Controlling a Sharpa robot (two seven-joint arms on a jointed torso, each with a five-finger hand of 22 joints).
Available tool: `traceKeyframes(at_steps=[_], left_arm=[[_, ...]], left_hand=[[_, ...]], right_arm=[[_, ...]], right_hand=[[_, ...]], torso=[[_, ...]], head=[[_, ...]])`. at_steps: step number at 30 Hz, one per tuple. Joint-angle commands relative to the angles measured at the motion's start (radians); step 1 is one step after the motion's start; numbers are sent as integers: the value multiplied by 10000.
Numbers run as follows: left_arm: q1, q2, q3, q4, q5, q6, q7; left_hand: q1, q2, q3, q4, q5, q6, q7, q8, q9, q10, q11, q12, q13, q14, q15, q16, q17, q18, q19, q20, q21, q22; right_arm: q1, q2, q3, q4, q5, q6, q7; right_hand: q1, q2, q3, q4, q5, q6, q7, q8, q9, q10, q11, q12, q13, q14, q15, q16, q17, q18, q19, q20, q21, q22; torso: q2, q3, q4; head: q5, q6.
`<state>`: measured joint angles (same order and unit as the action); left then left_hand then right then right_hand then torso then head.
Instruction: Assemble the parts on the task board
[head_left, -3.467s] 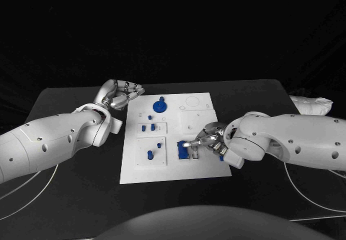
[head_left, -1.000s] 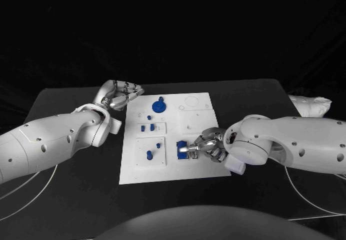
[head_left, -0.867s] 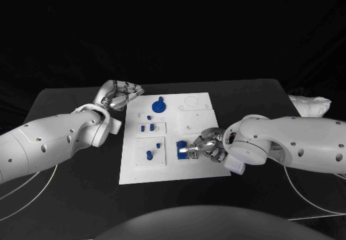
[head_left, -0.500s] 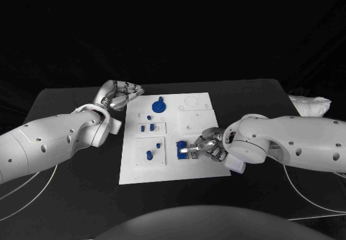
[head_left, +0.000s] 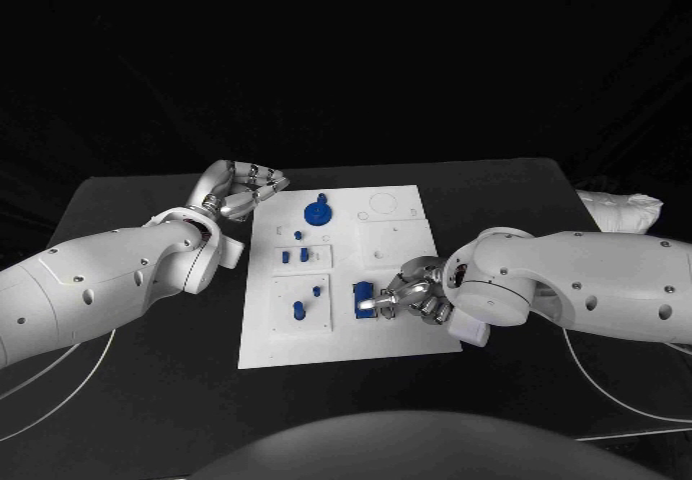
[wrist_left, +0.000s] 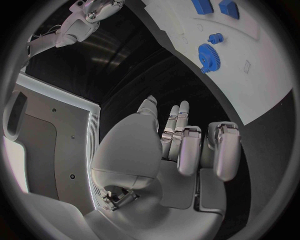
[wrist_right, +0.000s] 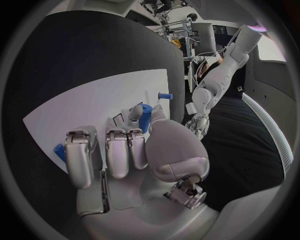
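Mostly white task board (head_left: 408, 335), blue parts (head_left: 317, 211).

A robotics lab: a black table (head_left: 144, 390) before black backdrop (equipment stands beyond it).

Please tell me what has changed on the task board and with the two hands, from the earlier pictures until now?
The right hand moved slightly nearer the robot and stayed at about the same height over the blue part at the task board's near right area; whether it grips the part cannot be told. The left hand stayed beside the board's far left corner, and the blue gear stayed in place.
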<state>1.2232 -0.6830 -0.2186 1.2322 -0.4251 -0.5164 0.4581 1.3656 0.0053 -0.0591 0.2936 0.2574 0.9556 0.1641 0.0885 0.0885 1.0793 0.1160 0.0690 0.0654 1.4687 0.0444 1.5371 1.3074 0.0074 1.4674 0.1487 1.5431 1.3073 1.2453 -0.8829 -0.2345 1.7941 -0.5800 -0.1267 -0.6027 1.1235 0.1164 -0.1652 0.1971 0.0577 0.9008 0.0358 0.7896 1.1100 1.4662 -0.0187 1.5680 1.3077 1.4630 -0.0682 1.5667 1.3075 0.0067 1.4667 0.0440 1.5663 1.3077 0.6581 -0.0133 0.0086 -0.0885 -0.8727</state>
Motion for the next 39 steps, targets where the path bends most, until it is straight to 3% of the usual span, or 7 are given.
traceKeyframes(at_steps=[1, 13, 16, 39], left_arm=[[-1, 23, 7, 10, -51, 104, 80], [-1, 58, 7, -19, -51, 91, 96], [-1, 57, 7, -11, -51, 78, 105], [-1, 28, 8, 8, -51, 75, 108]], left_hand=[[-44, 88, -65, -20, 60, 63, -15, -41, -17, -2, -72, -18, -5, 816, -58, -29, 2061, 11, 786, -51, -32, 2522], [-44, 88, -65, -20, 60, 63, -15, -41, -17, -2, -72, -18, -5, 816, -58, -29, 2061, 11, 786, -51, -32, 2522], [-44, 88, -65, -20, 60, 63, -15, -41, -17, -2, -72, -18, -5, 816, -58, -29, 2061, 11, 786, -51, -32, 2522], [-44, 88, -65, -20, 60, 63, -15, -41, -17, -2, -72, -18, -5, 816, -58, -29, 2061, 11, 786, -51, -32, 2522]], right_arm=[[-11, 6, -2, -6, -90, 272, -53], [-12, 53, -2, -69, -88, 294, -149], [-12, 54, -2, -89, -89, 281, -167], [-25, 33, -4, -206, -141, 64, -241]], right_hand=[[34, -58, 0, -48, -7, 15, -26, 7, 17, 1046, -42, 28, 2631, 1078, -71, 41, 2633, -67, 1041, -45, 45, 2631], [301, 115, 168, -255, 21, 47, -60, 6, 180, 1046, -71, 28, 2631, 1078, -99, 41, 2633, -67, 1041, -74, 45, 2631], [368, 152, 217, -314, 36, 41, -66, -14, 209, 1046, -76, 28, 2631, 1078, -106, 41, 2633, -67, 1041, -81, 45, 2631], [456, 251, 312, -393, 28, 36, -72, -57, 256, 1046, -84, 28, 2631, 1078, -117, 41, 2633, -67, 1041, -93, 45, 2631]], torso=[[8, 2, 0], [0, -1, 17], [10, -2, -4], [5, 0, -4]], head=[[-10, 1], [21, 1], [36, 1], [41, 1]])
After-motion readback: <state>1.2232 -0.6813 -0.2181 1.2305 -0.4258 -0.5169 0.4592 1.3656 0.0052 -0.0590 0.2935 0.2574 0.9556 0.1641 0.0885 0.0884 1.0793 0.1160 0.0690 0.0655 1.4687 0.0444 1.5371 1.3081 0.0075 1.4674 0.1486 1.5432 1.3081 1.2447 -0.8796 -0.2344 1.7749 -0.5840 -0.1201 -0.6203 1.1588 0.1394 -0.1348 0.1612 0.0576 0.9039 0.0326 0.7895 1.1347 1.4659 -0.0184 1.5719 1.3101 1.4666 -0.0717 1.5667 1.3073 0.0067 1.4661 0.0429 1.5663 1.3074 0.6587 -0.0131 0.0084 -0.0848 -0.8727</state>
